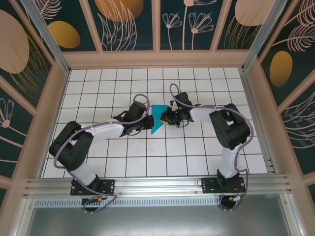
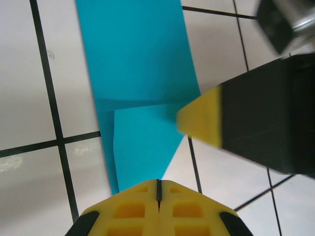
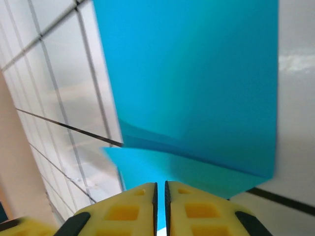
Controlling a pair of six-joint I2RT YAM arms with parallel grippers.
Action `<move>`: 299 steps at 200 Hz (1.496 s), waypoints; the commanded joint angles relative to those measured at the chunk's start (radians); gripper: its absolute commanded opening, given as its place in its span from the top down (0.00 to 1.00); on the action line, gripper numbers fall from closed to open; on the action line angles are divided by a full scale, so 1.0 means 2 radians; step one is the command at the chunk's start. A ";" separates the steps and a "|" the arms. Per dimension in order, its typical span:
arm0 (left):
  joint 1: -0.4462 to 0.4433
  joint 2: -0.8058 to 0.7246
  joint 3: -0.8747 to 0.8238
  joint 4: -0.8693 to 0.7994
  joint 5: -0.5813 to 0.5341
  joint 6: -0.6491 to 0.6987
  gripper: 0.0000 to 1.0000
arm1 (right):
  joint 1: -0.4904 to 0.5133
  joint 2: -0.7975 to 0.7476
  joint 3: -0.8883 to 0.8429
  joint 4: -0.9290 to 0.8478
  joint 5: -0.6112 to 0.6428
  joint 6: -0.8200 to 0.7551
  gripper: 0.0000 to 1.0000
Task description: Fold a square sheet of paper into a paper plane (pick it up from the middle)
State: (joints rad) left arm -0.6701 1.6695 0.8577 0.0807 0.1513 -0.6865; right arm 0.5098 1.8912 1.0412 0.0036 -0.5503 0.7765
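1. You have two arms with white link shells and black joint housings, the left arm and the right arm.
2. A lilac cable loops along each arm, running down past the black base plates.
3. Your left gripper and right gripper carry yellow fingertips with recessed rectangular pockets on black bodies.
4. Base-plate screws are too small to confirm, possibly present.

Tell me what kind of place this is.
Probably a robot test cell: a white gridded table walled by floral-printed panels, with two arms bolted to a metal rail, folding teal paper.
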 commanded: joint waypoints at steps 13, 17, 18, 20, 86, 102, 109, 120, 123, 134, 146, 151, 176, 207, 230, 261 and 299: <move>-0.003 0.044 0.029 0.041 -0.002 -0.019 0.99 | -0.033 -0.039 -0.029 0.001 0.038 0.024 0.72; -0.003 0.048 0.032 0.042 -0.003 -0.019 0.99 | -0.035 -0.040 -0.033 0.004 0.037 0.024 0.70; -0.003 0.049 0.033 0.042 -0.003 -0.019 0.99 | -0.036 -0.040 -0.034 0.004 0.037 0.023 0.70; -0.002 0.051 0.034 0.042 -0.003 -0.019 0.99 | -0.037 -0.040 -0.036 0.005 0.037 0.023 0.69; -0.002 0.105 0.079 0.005 -0.070 -0.020 1.00 | -0.038 -0.033 -0.035 -0.001 0.009 -0.001 0.56; -0.002 0.112 0.083 -0.004 -0.077 -0.021 1.00 | -0.034 -0.025 -0.028 -0.007 0.005 -0.006 0.56; -0.003 0.115 0.083 -0.005 -0.078 -0.023 1.00 | -0.033 -0.021 -0.024 -0.009 0.004 -0.008 0.56; -0.003 0.118 0.082 -0.004 -0.074 -0.024 1.00 | -0.030 -0.016 -0.020 -0.012 0.000 -0.011 0.56; -0.003 0.119 0.081 -0.004 -0.074 -0.025 1.00 | -0.030 -0.015 -0.018 -0.013 -0.001 -0.010 0.56; -0.003 0.121 0.081 -0.005 -0.073 -0.028 1.00 | -0.028 -0.011 -0.015 -0.012 -0.004 -0.011 0.57; -0.002 0.122 0.080 -0.009 -0.076 -0.029 1.00 | -0.025 -0.008 -0.012 -0.014 -0.005 -0.010 0.57; -0.002 0.122 0.081 -0.010 -0.077 -0.030 1.00 | -0.025 -0.007 -0.012 -0.013 -0.004 -0.011 0.57; -0.002 0.124 0.081 -0.011 -0.077 -0.030 1.00 | -0.023 -0.002 -0.009 -0.014 -0.007 -0.010 0.58; -0.002 0.126 0.079 -0.012 -0.076 -0.031 1.00 | -0.021 0.004 -0.004 -0.014 -0.011 -0.010 0.60; -0.002 0.125 0.077 -0.013 -0.076 -0.031 1.00 | -0.020 0.010 0.001 -0.016 -0.012 -0.010 0.61; -0.001 0.125 0.076 -0.013 -0.072 -0.031 1.00 | -0.018 0.017 0.007 -0.015 -0.012 -0.009 0.62; -0.001 0.125 0.076 -0.013 -0.069 -0.030 1.00 | -0.019 0.015 0.004 -0.001 -0.024 -0.005 0.65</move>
State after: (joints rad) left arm -0.6697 1.9018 1.0027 0.0891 0.0166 -0.7383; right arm 0.4667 1.9114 1.0271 -0.0078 -0.5625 0.7654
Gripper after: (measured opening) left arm 0.067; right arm 0.368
